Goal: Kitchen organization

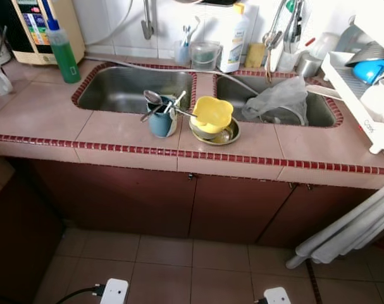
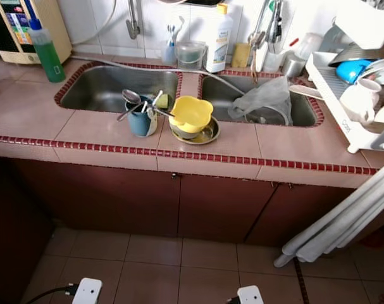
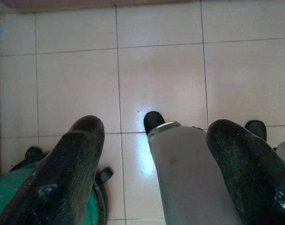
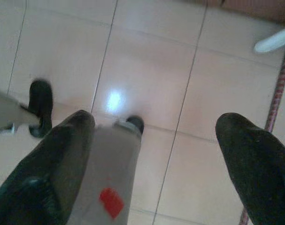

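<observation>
step: approach/survey, nothing grasped yet; robot stands facing the bench (image 1: 46, 114), both arms hanging down
left gripper (image 3: 156, 187): points at the floor (image 3: 161, 79), jaws wide apart, empty
right gripper (image 4: 156, 178): also aimed at the floor tiles, jaws wide apart, empty
task items: centre of frame on the bench in front of the two sinks, blue cup (image 1: 161, 120) stuffed with spoons (image 1: 152, 97), just beside it yellow bowl (image 1: 212, 113) tilted on a metal plate (image 1: 228, 135)
left sink (image 1: 116, 88): yellow-green sponge-like item in it, behind the cup
right sink (image 1: 318, 107): grey plastic bag (image 1: 277, 101) draped over its middle
dish rack (image 1: 353, 95): right edge of frame, blue bowl (image 1: 371, 69) and white cup (image 2: 359, 101) in it
upper left: green bottle (image 1: 63, 50) on the bench
next move, judged: raise one arm over the bench edge, reach for the cup or bowl; the bowl sits tilted and may slide, the loose spoons may tip out
progress: looks early, dishes still unsorted
</observation>
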You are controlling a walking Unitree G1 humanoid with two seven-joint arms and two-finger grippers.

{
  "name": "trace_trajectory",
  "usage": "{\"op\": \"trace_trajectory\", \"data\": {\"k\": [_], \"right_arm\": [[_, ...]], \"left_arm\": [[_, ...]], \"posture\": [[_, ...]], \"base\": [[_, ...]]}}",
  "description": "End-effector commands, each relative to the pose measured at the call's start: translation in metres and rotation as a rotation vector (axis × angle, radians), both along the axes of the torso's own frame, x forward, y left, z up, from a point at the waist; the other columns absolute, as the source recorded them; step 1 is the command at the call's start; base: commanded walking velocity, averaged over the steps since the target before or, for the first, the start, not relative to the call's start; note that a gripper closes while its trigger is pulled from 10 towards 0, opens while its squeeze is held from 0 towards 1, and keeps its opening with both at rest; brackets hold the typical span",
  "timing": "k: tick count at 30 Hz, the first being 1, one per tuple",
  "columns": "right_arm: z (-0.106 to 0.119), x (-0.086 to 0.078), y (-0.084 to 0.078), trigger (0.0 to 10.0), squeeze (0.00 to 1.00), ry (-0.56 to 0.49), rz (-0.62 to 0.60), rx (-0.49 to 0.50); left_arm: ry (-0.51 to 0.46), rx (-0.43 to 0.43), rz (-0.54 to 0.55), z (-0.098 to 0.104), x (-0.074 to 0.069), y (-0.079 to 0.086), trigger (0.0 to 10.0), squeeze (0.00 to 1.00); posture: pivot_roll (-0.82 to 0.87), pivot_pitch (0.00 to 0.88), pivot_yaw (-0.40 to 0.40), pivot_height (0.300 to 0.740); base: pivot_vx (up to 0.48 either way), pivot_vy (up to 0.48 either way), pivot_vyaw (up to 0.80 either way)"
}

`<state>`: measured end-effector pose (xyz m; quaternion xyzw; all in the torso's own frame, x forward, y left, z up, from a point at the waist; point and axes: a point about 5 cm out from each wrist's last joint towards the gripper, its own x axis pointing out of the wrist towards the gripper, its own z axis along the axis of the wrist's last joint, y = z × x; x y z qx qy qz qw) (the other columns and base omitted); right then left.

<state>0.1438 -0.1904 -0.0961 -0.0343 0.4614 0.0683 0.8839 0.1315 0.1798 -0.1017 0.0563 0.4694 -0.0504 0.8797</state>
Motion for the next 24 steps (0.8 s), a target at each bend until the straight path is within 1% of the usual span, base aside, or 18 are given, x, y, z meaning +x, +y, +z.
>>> {"op": "trace_trajectory", "data": {"k": [1,2,3,4,6,7,8,9,10,11,13,15,16,17,20,22,24], "right_arm": [[0.006,0.012,0.001,10.0,0.00,-0.062,-0.006,0.019],[0.008,0.016,0.003,10.0,0.00,-0.080,-0.012,0.039],[0.009,0.019,0.003,10.0,0.00,-0.092,-0.009,0.036],[0.011,0.025,0.005,10.0,0.00,-0.093,-0.045,0.116],[0.011,0.026,0.006,10.0,0.00,-0.082,-0.074,0.176],[0.012,0.028,0.005,10.0,0.80,-0.086,-0.045,0.152],[0.018,0.034,0.005,10.0,1.00,-0.142,0.015,0.150],[0.018,0.034,0.005,10.0,1.00,-0.142,0.015,0.150],[0.020,0.037,0.005,10.0,1.00,-0.163,0.048,0.149],[0.021,0.038,0.006,10.0,1.00,-0.168,0.055,0.151],[0.025,0.044,0.012,10.0,1.00,-0.214,0.105,0.182],[0.027,0.046,0.015,10.0,1.00,-0.237,0.140,0.175],[0.031,0.050,0.018,10.0,1.00,-0.273,0.169,0.174],[0.034,0.052,0.021,10.0,1.00,-0.305,0.184,0.194],[0.040,0.060,0.024,10.0,1.00,-0.357,0.182,0.224],[0.046,0.068,0.026,10.0,1.00,-0.401,0.182,0.250],[0.052,0.076,0.027,10.0,1.00,-0.432,0.171,0.287]], "left_arm": [[0.060,-0.006,-0.030,-0.006,-0.017,-0.007,10.0,0.00],[0.006,0.004,-0.047,0.000,0.001,-0.006,10.0,0.00],[-0.057,0.026,-0.068,0.006,0.018,-0.006,10.0,0.00],[-0.125,0.002,-0.076,0.014,0.035,-0.009,10.0,0.00],[-0.140,-0.014,-0.078,0.015,0.036,-0.011,10.0,0.00],[-0.145,-0.029,-0.076,0.015,0.036,-0.012,10.0,0.00],[-0.162,-0.081,-0.097,0.017,0.037,-0.017,10.0,0.00],[-0.162,-0.081,-0.097,0.017,0.037,-0.017,10.0,0.00],[-0.169,-0.081,-0.128,0.017,0.037,-0.019,10.0,1.00],[-0.168,-0.109,-0.122,0.017,0.037,-0.021,10.0,1.00],[-0.187,-0.178,-0.159,0.019,0.038,-0.027,10.0,1.00],[-0.196,-0.175,-0.177,0.020,0.038,-0.028,10.0,1.00],[-0.214,-0.174,-0.188,0.022,0.040,-0.028,10.0,1.00],[-0.232,-0.177,-0.200,0.023,0.041,-0.028,10.0,1.00],[-0.280,-0.193,-0.221,0.028,0.046,-0.028,10.0,1.00],[-0.343,-0.225,-0.241,0.035,0.052,-0.028,10.0,1.00],[-0.386,-0.216,-0.238,0.041,0.060,-0.026,10.0,1.00]], "posture": [[0.00,0.052,-0.053,0.740],[0.00,0.055,-0.053,0.740],[0.00,0.058,-0.054,0.740],[-0.01,0.069,-0.052,0.740],[-0.02,0.078,-0.050,0.740],[-0.02,0.084,-0.050,0.740],[-0.02,0.103,-0.052,0.740],[-0.02,0.103,-0.052,0.740],[-0.02,0.103,-0.054,0.740],[0.00,0.107,-0.060,0.740],[0.01,0.116,-0.076,0.740],[0.01,0.116,-0.080,0.740],[0.02,0.116,-0.083,0.740],[0.02,0.118,-0.083,0.740],[0.01,0.110,-0.076,0.740],[0.01,0.111,-0.070,0.740],[0.01,0.113,-0.063,0.740]], "base": [[0.000,0.000,0.00],[0.000,0.000,0.00],[0.000,0.000,0.00],[0.000,0.000,0.00],[0.000,0.000,0.00],[0.000,0.000,0.00],[0.000,0.000,0.00],[0.000,0.000,0.00],[0.000,0.000,0.00],[0.000,0.000,0.00],[0.000,0.000,0.00],[0.000,0.000,0.00],[0.000,0.000,0.00],[0.000,0.000,0.00],[0.000,0.000,0.00],[0.000,0.000,0.00],[0.000,0.000,0.00]]}}
